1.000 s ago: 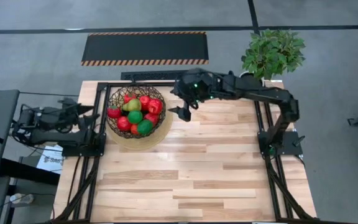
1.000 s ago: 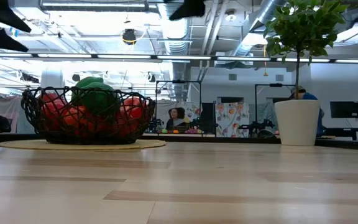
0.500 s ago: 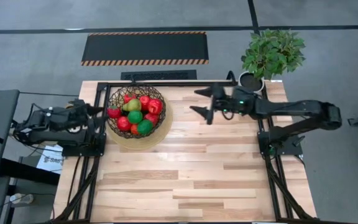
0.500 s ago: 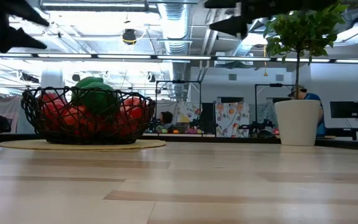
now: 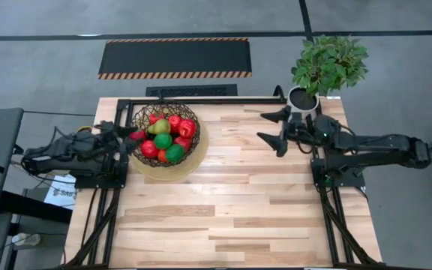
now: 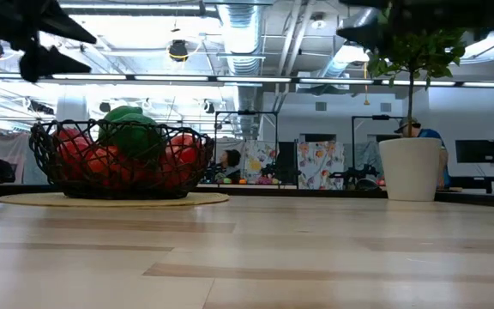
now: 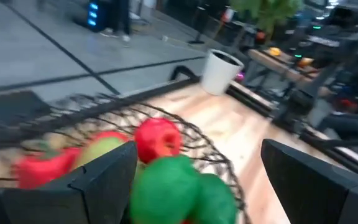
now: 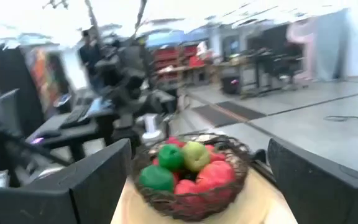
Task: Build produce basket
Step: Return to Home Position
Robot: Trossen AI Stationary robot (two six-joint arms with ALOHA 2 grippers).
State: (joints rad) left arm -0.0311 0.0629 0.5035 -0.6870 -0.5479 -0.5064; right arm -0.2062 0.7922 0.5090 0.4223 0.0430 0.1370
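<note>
The wire basket (image 5: 195, 144), heaped with toy produce (image 5: 163, 140), sits on a tan mat (image 5: 194, 162) near the wooden table's (image 5: 231, 210) far left corner. The left gripper (image 5: 131, 139) hangs just beside its left rim, fingers spread wide, empty. The right gripper (image 5: 265, 126), likewise wide and empty, hovers near the potted plant (image 5: 328, 64); bare wood lies between them.

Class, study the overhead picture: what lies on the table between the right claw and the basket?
Nothing. In the high view, only bare wooden table top separates the open right claw from the basket.
</note>
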